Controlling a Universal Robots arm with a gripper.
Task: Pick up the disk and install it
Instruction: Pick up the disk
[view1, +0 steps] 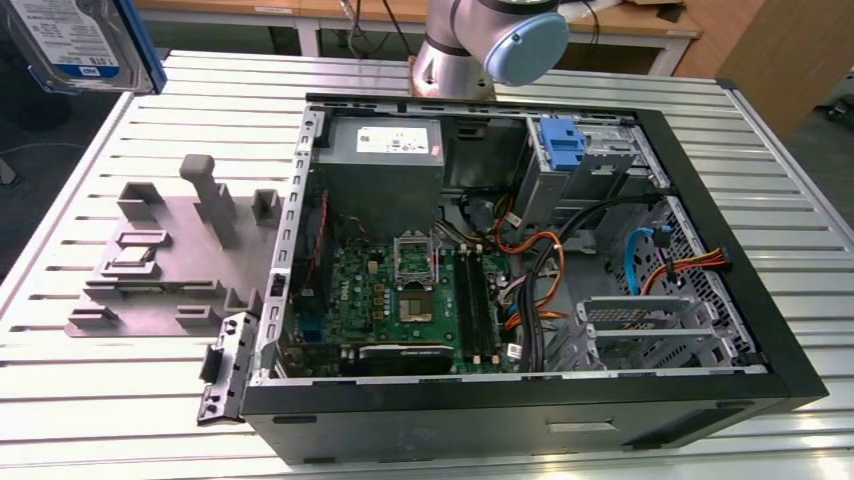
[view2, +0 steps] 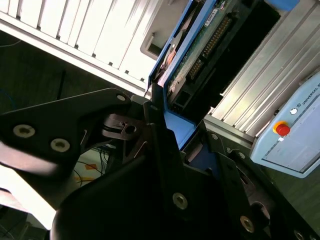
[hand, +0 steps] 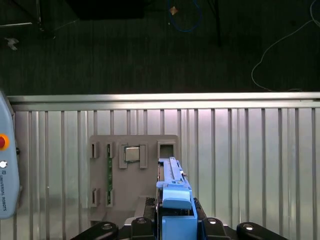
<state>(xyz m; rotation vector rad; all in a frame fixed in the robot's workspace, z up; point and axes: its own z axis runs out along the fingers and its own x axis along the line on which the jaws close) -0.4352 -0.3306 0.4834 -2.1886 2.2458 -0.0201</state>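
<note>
The disk (view1: 78, 42), silver-grey with a white-and-blue label and a blue carrier, hangs high above the table's far corner at the exterior view's left. The first wrist view shows the disk (hand: 173, 192) edge-on, upright between the black fingers, over the grey fixture. Its green circuit-board underside faces the second wrist view, where the disk (view2: 200, 55) sits in its blue frame. My gripper (hand: 173, 226) is shut on the disk by the carrier; the gripper (view2: 167, 132) clamps the blue edge from both sides.
The open computer case (view1: 747, 250) lies on the slatted metal table (view1: 107, 420), with a blue bracket (view1: 563, 145) on its drive bay and a grey power supply (view1: 380, 140). A grey fixture plate (view1: 167, 255) stands beside the case. A teach pendant (view2: 292, 127) lies near the table edge.
</note>
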